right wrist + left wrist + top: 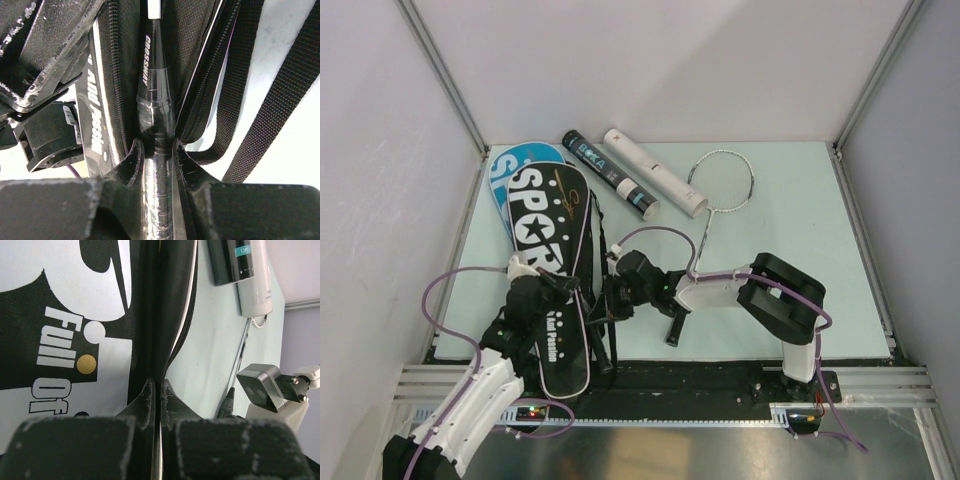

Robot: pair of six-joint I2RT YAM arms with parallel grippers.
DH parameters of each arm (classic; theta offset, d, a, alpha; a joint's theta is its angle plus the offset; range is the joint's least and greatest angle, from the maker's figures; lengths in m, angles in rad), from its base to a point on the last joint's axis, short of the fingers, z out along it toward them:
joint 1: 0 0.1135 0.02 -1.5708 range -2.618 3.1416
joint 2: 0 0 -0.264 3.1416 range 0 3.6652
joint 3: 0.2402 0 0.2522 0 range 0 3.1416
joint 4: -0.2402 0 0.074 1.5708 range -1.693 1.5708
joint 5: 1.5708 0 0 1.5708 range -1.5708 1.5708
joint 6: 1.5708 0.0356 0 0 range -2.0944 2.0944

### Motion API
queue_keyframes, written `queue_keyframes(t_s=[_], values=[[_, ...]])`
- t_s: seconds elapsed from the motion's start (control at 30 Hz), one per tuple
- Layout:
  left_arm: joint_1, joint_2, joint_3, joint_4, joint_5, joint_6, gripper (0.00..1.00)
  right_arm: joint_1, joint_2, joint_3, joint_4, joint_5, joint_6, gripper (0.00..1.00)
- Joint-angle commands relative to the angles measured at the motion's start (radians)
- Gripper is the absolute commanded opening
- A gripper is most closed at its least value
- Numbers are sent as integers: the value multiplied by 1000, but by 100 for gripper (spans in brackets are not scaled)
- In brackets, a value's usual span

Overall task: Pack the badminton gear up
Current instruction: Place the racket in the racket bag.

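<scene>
Inside the open mouth of the black bag (552, 215), near-left on the worktop (790, 250): bagged racket (157, 190), handle clamped between my right fingers (131, 162); left fingers (145, 400) pinched together on the bag's zip edge. Risk, as I judge it: a skewed push snags the frame on zip or strap (280, 100). Count: rackets two, loose racket (674, 330) alongside; bags two, blue bag (515, 165) beneath; tubes two, black tube (610, 176), white tube (655, 172).
</scene>
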Motion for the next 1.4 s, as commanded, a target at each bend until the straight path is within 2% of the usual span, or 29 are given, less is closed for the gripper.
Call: queue_keyframes(t_s=[0.0, 0.1, 0.13, 0.17, 0.27, 0.33, 0.43, 0.63, 0.87, 1.13, 1.27, 1.37], values=[[-23, -56, -28, -8, 20, -39, 0, -30, -28, -5, 154, 146, 117, 0], [-27, -132, -48, -7, 28, -62, 0, -31, -49, -11, 174, 129, 146, 0], [-26, -152, -52, -7, 35, -62, 4, -33, -52, -13, 181, 122, 160, 0], [-27, -163, -53, -12, 40, -55, 10, -34, -54, -13, 195, 117, 168, 0], [-26, -160, -14, -78, 45, -15, 40, -32, -59, -13, 200, 132, 170, 0], [-27, -138, 32, -148, 36, 41, 50, -32, -49, -16, 204, 136, 175, 0], [-33, -82, 110, -253, 26, 127, 56, -30, -22, -27, 250, 132, 194, 0], [-152, 52, 254, -447, -42, 179, 57, -32, 12, -52, 345, 160, 247, 0], [-269, 68, 312, -570, -144, 148, 56, -42, 26, -56, 374, 183, 248, 1], [-286, 291, 412, -581, -298, 207, 58, -28, 81, -56, 459, 202, 247, 1], [-286, 360, 452, -583, -321, 222, 54, -8, 90, -56, 480, 233, 237, 0], [-286, 363, 447, -582, -318, 221, 47, -4, 87, -58, 492, 242, 236, 0]])
